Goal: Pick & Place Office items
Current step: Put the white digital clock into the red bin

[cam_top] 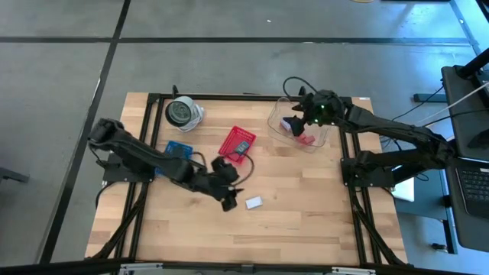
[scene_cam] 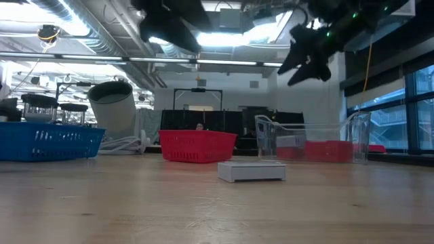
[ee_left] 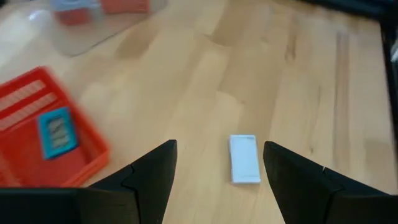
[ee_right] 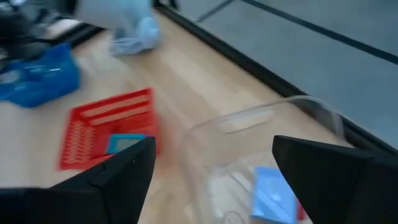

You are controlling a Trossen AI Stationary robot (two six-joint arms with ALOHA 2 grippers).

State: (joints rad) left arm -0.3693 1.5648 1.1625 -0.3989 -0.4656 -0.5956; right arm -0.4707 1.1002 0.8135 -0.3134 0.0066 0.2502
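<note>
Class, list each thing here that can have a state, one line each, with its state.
Left gripper: open, above the white block.
Right gripper: open, over the clear bin.
White block: flat on the table, free.
Red basket: holds a teal piece.
Clear bin: holds a pale-blue item and red ones.
Blue tray: upright on the table.

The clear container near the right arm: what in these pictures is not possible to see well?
- Clear container: high view, the right gripper covers part of its contents.
- Same container: right wrist view, blurred; items inside unclear.
- Red basket: left wrist view, cut off by the edge.
- Blue tray: low view, its wall hides the contents.
</note>
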